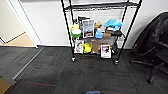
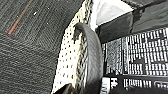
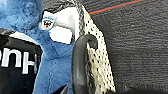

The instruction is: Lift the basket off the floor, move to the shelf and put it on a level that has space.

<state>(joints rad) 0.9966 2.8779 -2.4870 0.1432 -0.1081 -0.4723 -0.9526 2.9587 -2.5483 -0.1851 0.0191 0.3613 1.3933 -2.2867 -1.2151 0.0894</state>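
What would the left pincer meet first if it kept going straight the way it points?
Probably the carpeted floor beyond the basket, whose mesh side lies right at the left pincer; depth is hard to judge.

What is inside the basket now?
In the right wrist view the basket holds a blue plush item with a white tag and a black object with white letters. What lies beneath them is covered.

Black swivel office chair (image 1: 156, 47) sitting w/ its base on carpet, near white wall (image 1: 47, 22); tan wood flooring (image 1: 21, 40) showing thru doorway.
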